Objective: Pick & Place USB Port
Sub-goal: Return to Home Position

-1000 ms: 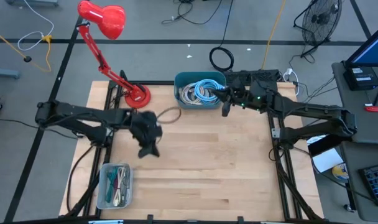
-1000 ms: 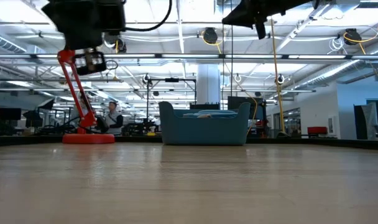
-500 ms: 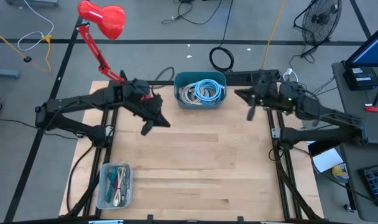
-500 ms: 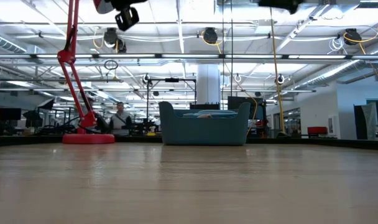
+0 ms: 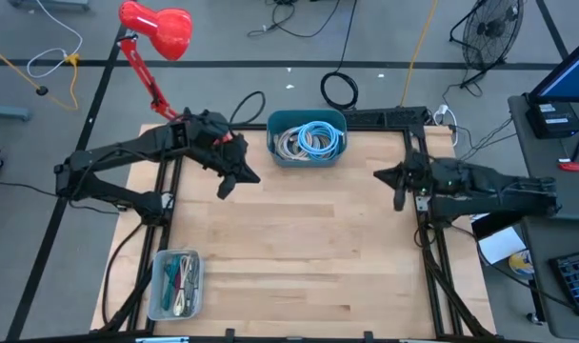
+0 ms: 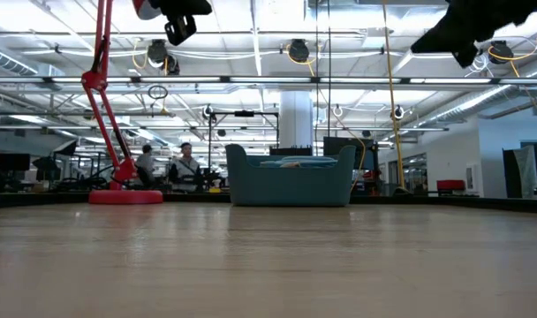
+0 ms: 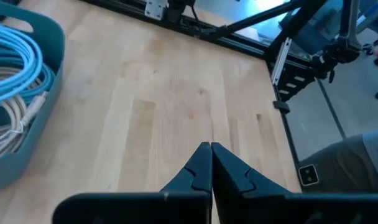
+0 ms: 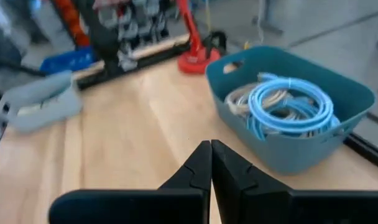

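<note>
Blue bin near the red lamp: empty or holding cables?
Holding cables. The blue bin contains a coiled light blue cable and a light gray cable beside it.

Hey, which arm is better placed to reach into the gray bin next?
Left. The gray bin sits on the table's left side, by the left arm; the left gripper is nearer it than the right gripper, at the right edge.

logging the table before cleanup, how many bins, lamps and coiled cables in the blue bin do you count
bins: 2, the blue bin and the gray bin
lamps: 1, the red lamp
coiled cables: 2, the light blue cable and the light gray cable
total: 5
</note>
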You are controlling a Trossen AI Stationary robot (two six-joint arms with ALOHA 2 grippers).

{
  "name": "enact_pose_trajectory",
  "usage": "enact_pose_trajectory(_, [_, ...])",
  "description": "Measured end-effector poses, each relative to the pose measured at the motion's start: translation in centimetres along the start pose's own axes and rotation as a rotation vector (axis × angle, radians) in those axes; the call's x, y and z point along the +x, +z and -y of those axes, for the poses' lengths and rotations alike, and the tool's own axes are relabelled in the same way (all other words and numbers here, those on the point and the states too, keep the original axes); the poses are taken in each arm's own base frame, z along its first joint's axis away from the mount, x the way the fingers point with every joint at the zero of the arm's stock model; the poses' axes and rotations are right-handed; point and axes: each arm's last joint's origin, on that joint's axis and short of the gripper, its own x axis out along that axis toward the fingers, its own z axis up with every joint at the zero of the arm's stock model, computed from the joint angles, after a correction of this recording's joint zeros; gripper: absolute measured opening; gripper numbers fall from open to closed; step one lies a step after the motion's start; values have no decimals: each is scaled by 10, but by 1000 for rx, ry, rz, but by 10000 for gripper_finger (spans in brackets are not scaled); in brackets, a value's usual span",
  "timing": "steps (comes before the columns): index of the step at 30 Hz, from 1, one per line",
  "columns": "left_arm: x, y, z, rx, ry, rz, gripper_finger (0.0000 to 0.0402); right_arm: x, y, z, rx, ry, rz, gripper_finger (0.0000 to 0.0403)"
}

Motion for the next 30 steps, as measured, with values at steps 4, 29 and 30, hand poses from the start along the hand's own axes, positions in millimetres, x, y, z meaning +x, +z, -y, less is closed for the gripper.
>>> enact_pose_trajectory(4, [-1,0,0,1,1,2,0,16,-27,-4,12,61,107,0])
enact_pose_trajectory(29, [-1,-7,-1,-45,22,-62,0,38,-122,3,18,262,332,0])
enact_pose_trajectory(30, [-1,-7,-1,-47,24,-62,0,38,-123,4,14,259,325,0])
